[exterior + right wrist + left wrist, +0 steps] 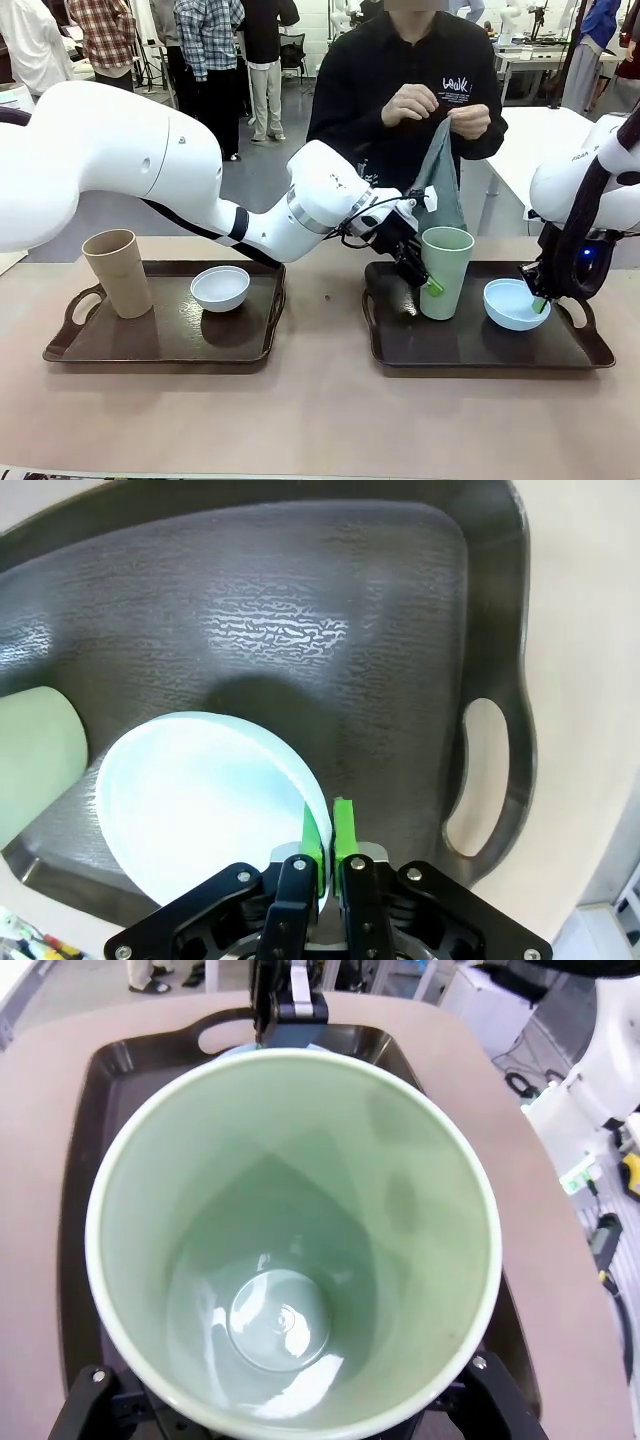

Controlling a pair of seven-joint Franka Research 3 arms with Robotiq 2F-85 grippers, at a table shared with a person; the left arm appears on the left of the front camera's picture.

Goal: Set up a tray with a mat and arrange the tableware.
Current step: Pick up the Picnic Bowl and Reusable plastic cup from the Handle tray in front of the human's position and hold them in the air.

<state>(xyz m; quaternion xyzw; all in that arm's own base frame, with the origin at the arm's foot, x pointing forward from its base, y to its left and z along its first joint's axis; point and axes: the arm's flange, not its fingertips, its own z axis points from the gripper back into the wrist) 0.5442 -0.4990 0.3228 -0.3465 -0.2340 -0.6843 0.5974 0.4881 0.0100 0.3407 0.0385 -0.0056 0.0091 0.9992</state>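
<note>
Jaws of the left gripper (428,283): clenched round the pale green tumbler (446,272), one finger on each side of its wall. The left wrist view looks straight down into the cup, which is upright. The fingers are cut off at that view's bottom corners. The tumbler's foot sits low in the right tray (480,345); contact with the tray floor cannot be made out.

Well to the left of these jaws is the left tray (165,345), dark, on the bench (320,420). The beige tumbler (118,272) stands upright at the tray's far-left end. The white bowl (220,287) sits nearer the jaws, apart from the beige tumbler.

Behind the left jaws, across the bench, is a person (350,100) in a black top. The person's right hand (408,103) and the person's left hand (470,120) are at chest height, holding a grey-green cloth (437,175) that hangs down. Its lower edge is hidden behind the gripper and the tumbler. The white script logo (456,86) on the chest is too small to read with certainty.

To the right of the left jaws, in the same tray, is the light blue bowl (510,303), apart from the tumbler.

Jaws of the right gripper (540,302): pinched on the bowl's rim, on the side away from the tumbler. In the right wrist view one green pad is inside the rim and one outside. The bowl looks tipped, with the gripped edge lower. The tray's handle (522,770) lies just beyond these jaws. The near part of the bowl is hidden under the gripper body.
</note>
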